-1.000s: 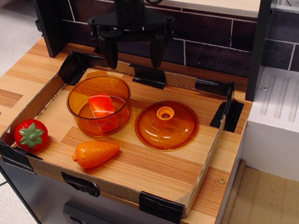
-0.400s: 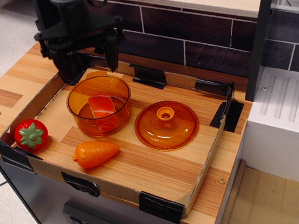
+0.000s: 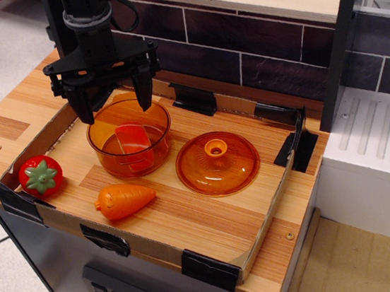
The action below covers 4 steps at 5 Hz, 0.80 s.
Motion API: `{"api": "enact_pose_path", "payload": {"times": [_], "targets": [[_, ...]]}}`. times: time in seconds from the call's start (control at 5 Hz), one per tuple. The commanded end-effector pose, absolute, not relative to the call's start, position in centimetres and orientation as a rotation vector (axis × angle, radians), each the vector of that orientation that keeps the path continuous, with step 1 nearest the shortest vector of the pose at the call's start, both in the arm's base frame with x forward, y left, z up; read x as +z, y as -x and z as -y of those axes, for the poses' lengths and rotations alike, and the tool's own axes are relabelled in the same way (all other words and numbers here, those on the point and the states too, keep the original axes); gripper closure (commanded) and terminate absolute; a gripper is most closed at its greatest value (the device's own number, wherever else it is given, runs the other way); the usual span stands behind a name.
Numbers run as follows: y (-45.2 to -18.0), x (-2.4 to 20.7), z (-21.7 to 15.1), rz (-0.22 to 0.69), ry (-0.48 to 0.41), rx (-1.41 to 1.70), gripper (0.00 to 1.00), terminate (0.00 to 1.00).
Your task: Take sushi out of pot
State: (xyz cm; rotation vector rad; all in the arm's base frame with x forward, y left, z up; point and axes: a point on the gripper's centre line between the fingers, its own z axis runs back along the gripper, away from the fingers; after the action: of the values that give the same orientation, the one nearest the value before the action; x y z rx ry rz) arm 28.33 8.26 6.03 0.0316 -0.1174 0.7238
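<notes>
The transparent orange pot stands in the left half of the cardboard tray. The sushi, orange-red on top, lies inside it, seen partly through the wall. My black gripper hangs just above the pot's far rim, a little left of its centre. Its two fingers are spread wide and hold nothing.
A flat orange lid with a knob lies right of the pot. An orange toy carrot and a red toy strawberry lie at the front left. A low cardboard tray wall rings them. A dark brick wall stands behind.
My gripper has moved from behind the pot's right side to the left and then down, closer to the pot's rim. Its fingers stay spread. The sushi and pot have not moved.
</notes>
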Motion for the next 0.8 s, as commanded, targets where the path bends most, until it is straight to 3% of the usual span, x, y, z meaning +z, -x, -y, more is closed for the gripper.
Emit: {"api": "enact_pose_path", "payload": {"times": [0.0, 0.6], "targets": [[-28.6, 5.8, -7.9, 0.151, -0.03, 0.772, 0.0, 0.0], [-29.2, 4.2, -7.4, 0.151, -0.036, 0.8, 0.0, 0.0]]}}
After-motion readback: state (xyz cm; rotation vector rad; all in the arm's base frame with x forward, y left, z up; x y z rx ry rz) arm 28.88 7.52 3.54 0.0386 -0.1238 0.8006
